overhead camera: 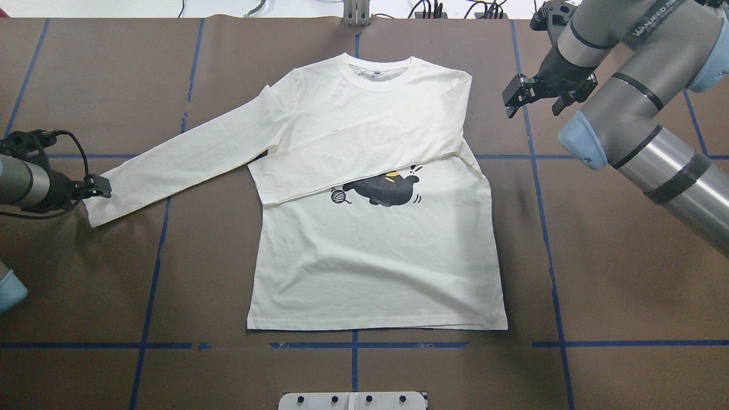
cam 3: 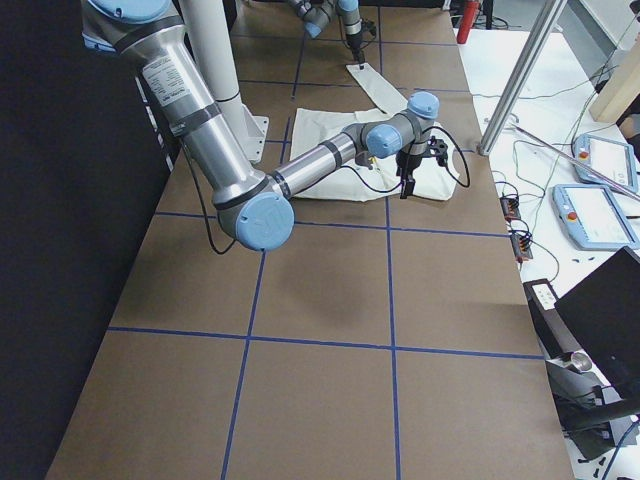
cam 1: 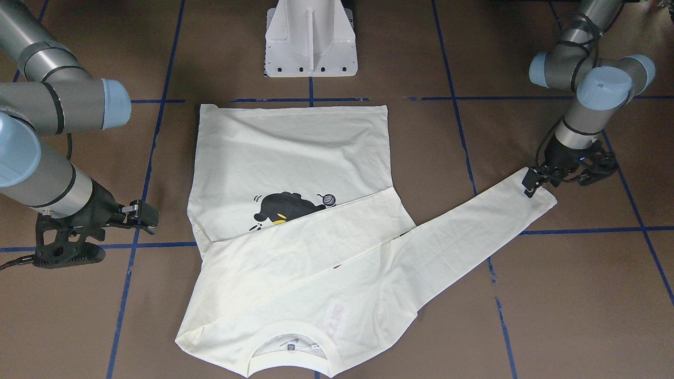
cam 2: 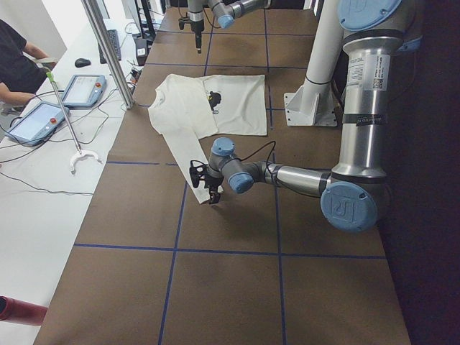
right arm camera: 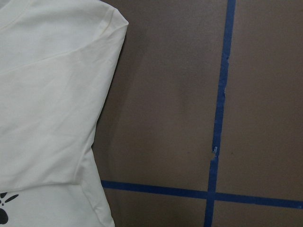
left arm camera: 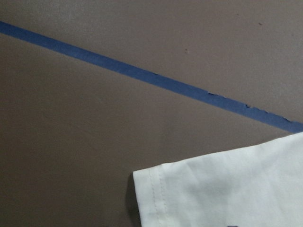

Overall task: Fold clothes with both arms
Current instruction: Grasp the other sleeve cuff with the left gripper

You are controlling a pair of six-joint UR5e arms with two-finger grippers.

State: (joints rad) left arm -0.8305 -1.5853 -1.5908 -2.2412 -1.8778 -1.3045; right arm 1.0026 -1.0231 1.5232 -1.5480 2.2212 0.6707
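Cream T-shirt (overhead camera: pixel 376 267), flat mid-desk (overhead camera: pixel 626 285), one sleeve folded across chest: light, limp; likely best gripped at outstretched cuff (overhead camera: pixel 105 208); left tool (overhead camera: pixel 98 187) there, mostly open; right tool (overhead camera: pixel 538 98) wide, empty.

On the worktop (overhead camera: pixel 114 85), the T-shirt (overhead camera: pixel 376 256) lies between the left hand (overhead camera: pixel 99 187), at its sleeve end, and the right hand (overhead camera: pixel 515 97).
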